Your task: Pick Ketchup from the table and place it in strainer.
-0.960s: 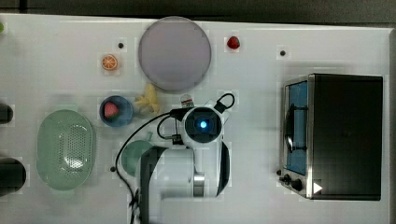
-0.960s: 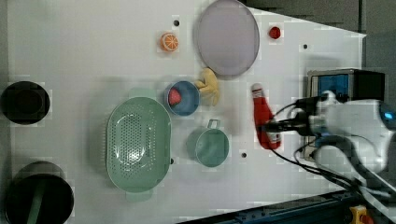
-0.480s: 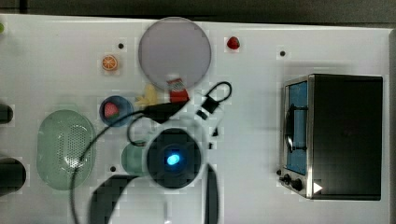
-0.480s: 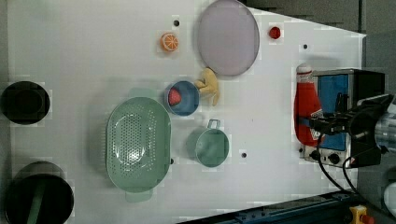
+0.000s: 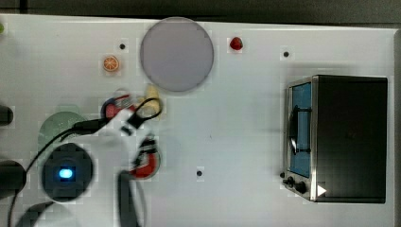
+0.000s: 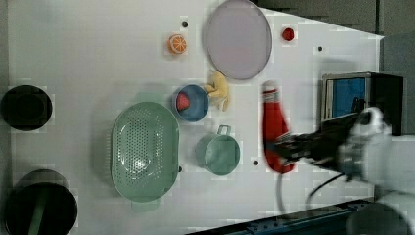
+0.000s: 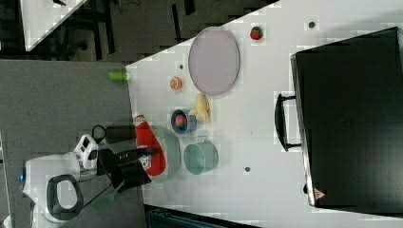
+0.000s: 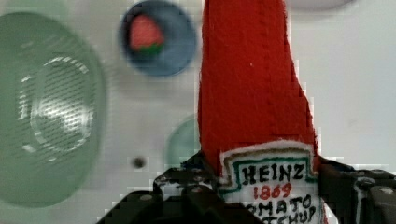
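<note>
My gripper (image 6: 289,148) is shut on the label end of the ketchup (image 6: 274,122), a small red bottle held above the table. The wrist view shows the ketchup (image 8: 252,93) close up, with dark fingers (image 8: 187,186) on both sides of its white label. The strainer (image 6: 144,149), a pale mint-green oval basket with a dotted bottom, lies on the table at the left view's left, apart from the bottle. In the top view the ketchup (image 5: 144,163) shows beside the arm, and the arm partly covers the strainer (image 5: 56,125). The right view has the ketchup (image 7: 148,149) in front of the strainer (image 7: 172,147).
A darker green cup (image 6: 219,153) stands between the strainer and the bottle. Beyond it are a blue bowl (image 6: 191,103) holding a pink-red piece, a banana (image 6: 220,90), a purple plate (image 6: 238,39), an orange slice (image 6: 177,44) and a strawberry (image 6: 288,34). A black oven (image 5: 340,137) stands at the top view's right.
The ketchup has come up off the table in my gripper. The arm has carried it toward the top view's left, closer to the strainer.
</note>
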`<action>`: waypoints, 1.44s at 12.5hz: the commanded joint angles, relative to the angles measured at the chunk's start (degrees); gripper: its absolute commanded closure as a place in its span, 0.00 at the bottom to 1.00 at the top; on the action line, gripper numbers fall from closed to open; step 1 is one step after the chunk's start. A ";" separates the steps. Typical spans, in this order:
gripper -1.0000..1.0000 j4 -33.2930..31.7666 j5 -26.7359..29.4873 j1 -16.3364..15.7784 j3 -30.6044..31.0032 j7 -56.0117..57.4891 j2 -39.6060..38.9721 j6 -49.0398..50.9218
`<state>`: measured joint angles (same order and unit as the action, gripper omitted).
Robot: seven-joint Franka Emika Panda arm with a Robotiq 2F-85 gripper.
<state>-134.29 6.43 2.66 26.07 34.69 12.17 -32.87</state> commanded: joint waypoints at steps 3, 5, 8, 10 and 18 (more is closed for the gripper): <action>0.38 1.88 0.67 -1.66 9.06 -20.64 -7.62 -10.20; 0.38 1.97 0.67 -1.71 11.75 -25.55 -12.20 -14.81; 0.38 2.12 0.67 -2.18 14.69 -30.01 -19.82 -23.19; 0.38 2.13 0.56 -2.80 15.60 -32.64 -24.74 -28.44; 0.00 3.89 0.55 -2.72 15.20 -33.17 -28.94 -31.44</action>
<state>-133.06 7.26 -0.08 40.57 4.23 -19.60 -64.18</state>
